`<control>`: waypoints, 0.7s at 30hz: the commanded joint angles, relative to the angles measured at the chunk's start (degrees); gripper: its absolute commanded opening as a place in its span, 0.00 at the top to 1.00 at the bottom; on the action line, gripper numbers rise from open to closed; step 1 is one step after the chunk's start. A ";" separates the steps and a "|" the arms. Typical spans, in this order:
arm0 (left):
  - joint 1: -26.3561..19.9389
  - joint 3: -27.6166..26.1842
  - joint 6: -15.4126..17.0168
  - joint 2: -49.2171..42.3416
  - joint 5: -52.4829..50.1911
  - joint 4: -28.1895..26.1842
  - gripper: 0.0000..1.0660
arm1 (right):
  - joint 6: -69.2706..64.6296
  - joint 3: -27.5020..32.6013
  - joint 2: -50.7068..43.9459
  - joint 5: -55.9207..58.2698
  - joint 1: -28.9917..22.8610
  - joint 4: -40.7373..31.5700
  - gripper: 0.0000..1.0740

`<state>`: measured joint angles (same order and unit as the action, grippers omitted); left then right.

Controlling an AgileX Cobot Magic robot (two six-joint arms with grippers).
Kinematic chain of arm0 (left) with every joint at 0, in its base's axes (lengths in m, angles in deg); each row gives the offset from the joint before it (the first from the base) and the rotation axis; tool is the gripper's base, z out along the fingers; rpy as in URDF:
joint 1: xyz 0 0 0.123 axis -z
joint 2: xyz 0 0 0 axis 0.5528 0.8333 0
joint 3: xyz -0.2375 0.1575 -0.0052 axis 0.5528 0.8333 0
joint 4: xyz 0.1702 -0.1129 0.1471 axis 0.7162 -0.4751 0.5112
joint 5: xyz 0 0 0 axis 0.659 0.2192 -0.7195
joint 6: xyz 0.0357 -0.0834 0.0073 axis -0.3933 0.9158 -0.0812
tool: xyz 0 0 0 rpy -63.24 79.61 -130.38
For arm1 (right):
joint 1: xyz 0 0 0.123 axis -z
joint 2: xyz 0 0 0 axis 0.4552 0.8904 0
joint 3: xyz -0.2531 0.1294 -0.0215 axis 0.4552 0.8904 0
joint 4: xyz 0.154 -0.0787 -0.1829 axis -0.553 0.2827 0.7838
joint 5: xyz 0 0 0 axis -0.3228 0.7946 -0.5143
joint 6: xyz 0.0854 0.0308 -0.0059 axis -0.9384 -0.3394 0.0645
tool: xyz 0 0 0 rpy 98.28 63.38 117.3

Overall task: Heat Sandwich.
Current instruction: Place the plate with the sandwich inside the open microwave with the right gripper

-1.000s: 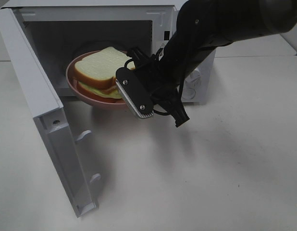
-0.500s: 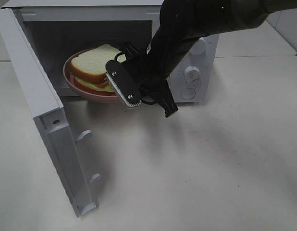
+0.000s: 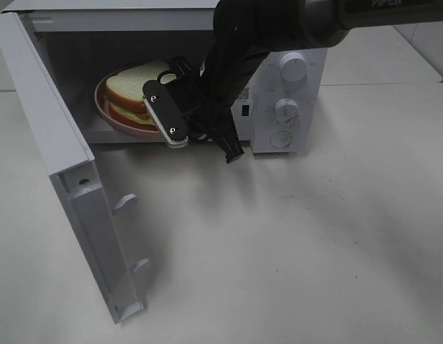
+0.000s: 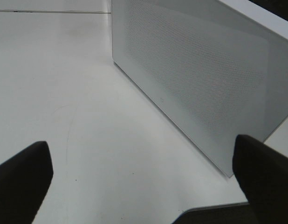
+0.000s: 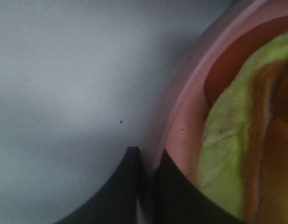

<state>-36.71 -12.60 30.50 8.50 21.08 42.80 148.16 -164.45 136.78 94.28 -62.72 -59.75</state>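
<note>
Reaching in through the open front of the white microwave (image 3: 286,86), the right arm has its gripper (image 5: 147,181) pinched shut on the rim of a round pink plate (image 3: 105,115). The sandwich (image 3: 135,87) lies on that plate, inside the oven's cavity and toward its left side, white bread on top with pale green lettuce and a brownish layer showing along its edge. From where the arm blocks the view I cannot tell whether the plate rests on the oven floor. The door (image 3: 64,158) stands swung wide to the left, its lower edge over the white table (image 3: 315,251). The left gripper (image 4: 144,173) hangs above the table with its two dark fingers (image 4: 23,179) spread wide and nothing between them, facing a white panel with a fine dotted mesh (image 4: 204,79)
</note>
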 commanded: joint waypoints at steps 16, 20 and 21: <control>-0.11 0.00 -0.11 -0.86 -0.34 -0.06 0.09 | -10.94 -15.99 8.25 2.01 -0.06 5.44 1.00; -0.11 0.00 -0.11 -0.86 -0.34 -0.06 0.09 | -11.57 -18.85 10.14 3.38 -0.06 6.36 1.00; -0.11 0.00 -0.11 -0.86 -0.34 -0.06 0.09 | -11.57 -18.85 10.14 3.38 -0.06 6.36 1.00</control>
<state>-36.71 -12.60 30.50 8.50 21.08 42.80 137.33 -181.81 146.75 98.06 -62.72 -54.13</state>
